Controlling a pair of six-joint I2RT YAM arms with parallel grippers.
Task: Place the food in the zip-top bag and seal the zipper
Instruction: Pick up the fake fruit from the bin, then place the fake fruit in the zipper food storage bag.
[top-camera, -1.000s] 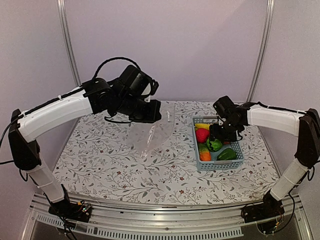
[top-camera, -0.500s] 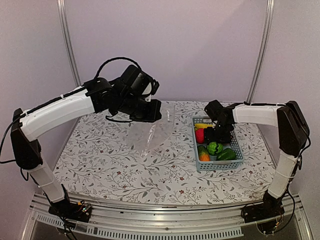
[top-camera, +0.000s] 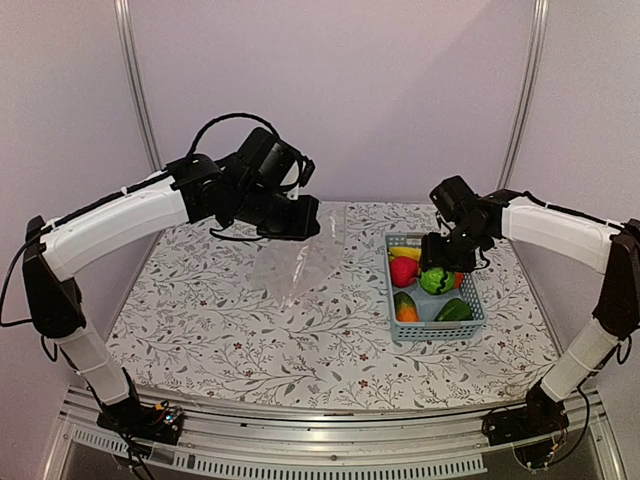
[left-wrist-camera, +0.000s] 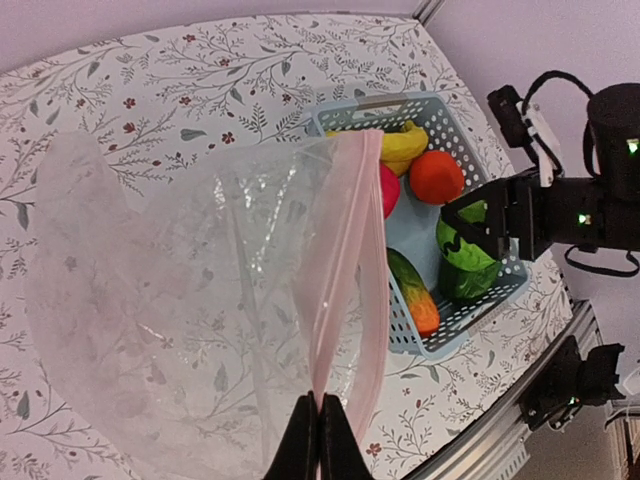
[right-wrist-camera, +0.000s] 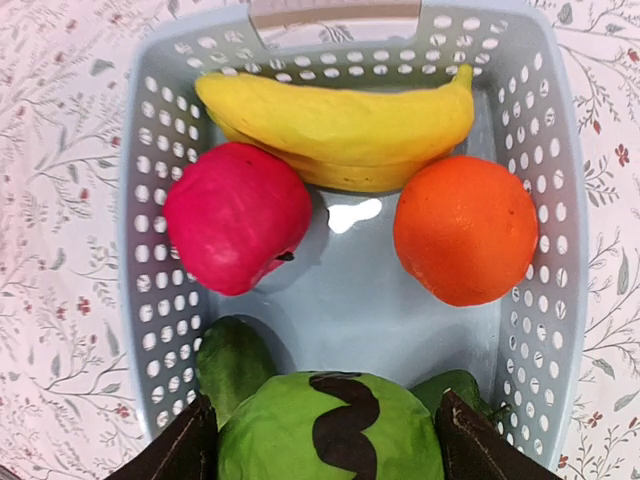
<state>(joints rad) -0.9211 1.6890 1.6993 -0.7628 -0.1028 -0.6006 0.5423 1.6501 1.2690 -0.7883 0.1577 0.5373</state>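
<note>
My left gripper (top-camera: 303, 222) (left-wrist-camera: 318, 408) is shut on the pink zipper (left-wrist-camera: 340, 290) edge of the clear zip-top bag (top-camera: 295, 268) (left-wrist-camera: 180, 300), holding it up above the table with its mouth facing the basket. My right gripper (top-camera: 437, 272) (right-wrist-camera: 325, 425) is shut on a green toy watermelon (right-wrist-camera: 330, 428) (top-camera: 435, 280) (left-wrist-camera: 465, 262), lifted just above the basket. In the light-blue basket (top-camera: 472, 316) (right-wrist-camera: 145, 190) lie a yellow banana (right-wrist-camera: 335, 125), a red piece (right-wrist-camera: 235, 215), an orange (right-wrist-camera: 460, 230) and green pieces (top-camera: 454, 310).
The basket stands right of the table's middle on the flowered cloth (top-camera: 200, 340). Two metal posts (top-camera: 135, 80) rise at the back corners. A metal rail (top-camera: 320, 440) runs along the near edge.
My right gripper closed on the green watermelon and has lifted it up out of the basket. The left gripper and the bag have barely moved.
</note>
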